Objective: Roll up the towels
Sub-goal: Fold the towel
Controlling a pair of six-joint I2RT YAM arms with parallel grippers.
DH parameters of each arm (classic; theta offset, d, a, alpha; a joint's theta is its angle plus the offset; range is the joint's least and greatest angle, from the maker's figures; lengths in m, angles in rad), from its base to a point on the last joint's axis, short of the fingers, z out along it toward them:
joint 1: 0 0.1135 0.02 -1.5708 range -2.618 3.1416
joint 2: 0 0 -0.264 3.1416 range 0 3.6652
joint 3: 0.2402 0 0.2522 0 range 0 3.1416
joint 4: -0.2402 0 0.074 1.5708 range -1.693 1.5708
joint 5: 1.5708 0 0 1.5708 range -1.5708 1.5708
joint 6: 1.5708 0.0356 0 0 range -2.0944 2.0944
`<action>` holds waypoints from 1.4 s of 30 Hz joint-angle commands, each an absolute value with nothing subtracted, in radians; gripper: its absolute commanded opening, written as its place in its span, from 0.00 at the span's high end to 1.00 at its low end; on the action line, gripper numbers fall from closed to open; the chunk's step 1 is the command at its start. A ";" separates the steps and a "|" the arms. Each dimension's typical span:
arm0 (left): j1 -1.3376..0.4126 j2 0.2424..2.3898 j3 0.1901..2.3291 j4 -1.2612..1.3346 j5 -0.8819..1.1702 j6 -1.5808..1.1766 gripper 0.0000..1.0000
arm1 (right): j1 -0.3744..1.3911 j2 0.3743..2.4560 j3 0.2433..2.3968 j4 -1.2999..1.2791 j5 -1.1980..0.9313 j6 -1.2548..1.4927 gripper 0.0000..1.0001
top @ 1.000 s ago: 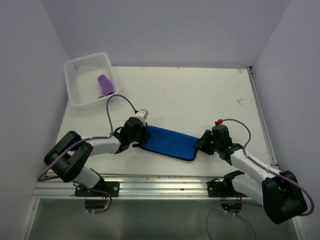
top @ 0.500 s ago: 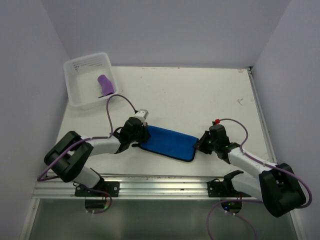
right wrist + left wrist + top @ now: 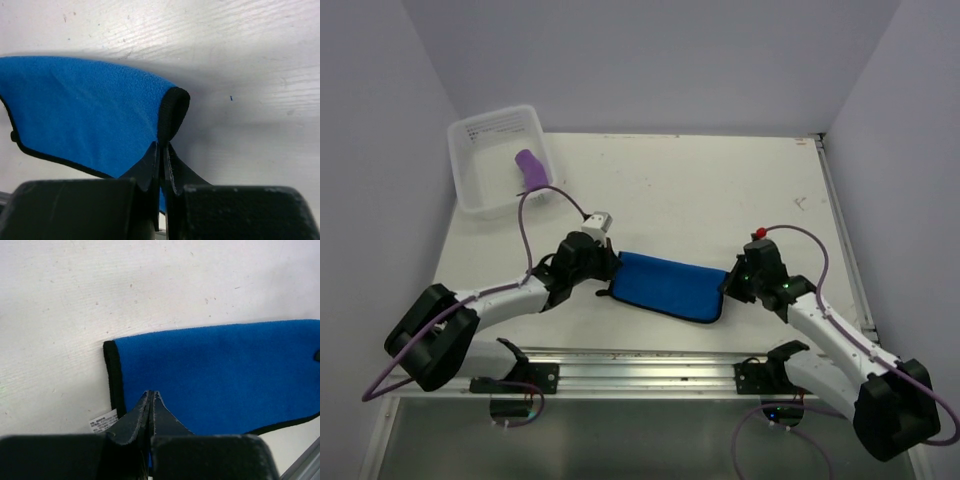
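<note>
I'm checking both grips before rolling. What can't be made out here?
1. Left wrist view: the shut left hand covers the near edge of the blue towel; whether it has caught cloth is hidden.
2. Right wrist view: the right hand, pinching a raised fold, hides the hem below it.
3. Left wrist view: white label print too small to read.
4. Top view: purple towel in the clear tub too small to judge.

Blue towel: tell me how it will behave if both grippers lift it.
Probably floppy: the blue towel curls over the right gripper pinching it. Likely light, being thin. Its fuzzy nap should resist slipping from the left gripper.
</note>
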State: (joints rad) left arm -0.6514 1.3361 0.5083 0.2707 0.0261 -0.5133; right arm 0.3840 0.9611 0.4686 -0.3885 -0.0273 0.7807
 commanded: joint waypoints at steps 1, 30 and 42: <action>-0.655 1.316 0.511 0.259 0.041 -0.518 1.00 | 0.388 0.917 0.528 -0.590 0.064 0.726 1.00; -0.664 1.566 0.523 0.491 0.120 -0.497 1.00 | 0.429 1.144 0.861 -0.629 0.037 0.676 1.00; -0.666 1.552 0.523 0.497 0.137 -0.497 1.00 | 0.563 1.390 0.971 -0.479 0.029 0.727 1.00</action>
